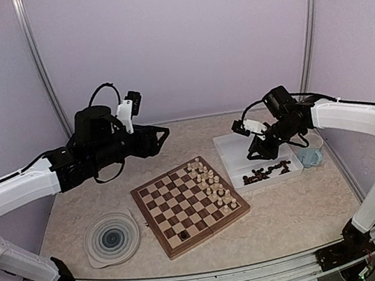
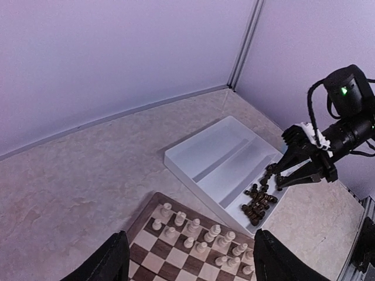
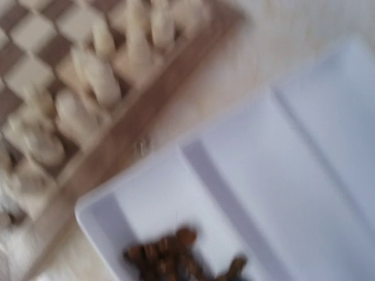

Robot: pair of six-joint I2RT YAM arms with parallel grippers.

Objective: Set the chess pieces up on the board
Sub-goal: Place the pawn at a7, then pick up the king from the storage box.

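The board (image 1: 162, 215) lies mid-table, and its brown border also shows in the left wrist view (image 2: 146, 213). Cream chess pieces (image 1: 211, 183) stand in two rows along its right side (image 2: 196, 234). One dark piece (image 1: 183, 234) stands near the board's front edge. Dark chess pieces (image 1: 266, 171) lie heaped in the white tray (image 1: 235, 149). My right gripper (image 1: 253, 157) hangs low over that heap (image 2: 258, 205), its fingertips (image 2: 275, 171) close together. Whether they pinch a piece does not show. My left gripper (image 2: 193, 269) hovers open and empty behind the board. The right wrist view is blurred and shows no fingers.
A round blue-swirl plate (image 1: 112, 238) sits at the front left of the board. A small blue cloth-like lump (image 1: 310, 157) lies right of the tray. The tray's far compartment (image 2: 217, 146) holds nothing. Walls close in the back and both sides.
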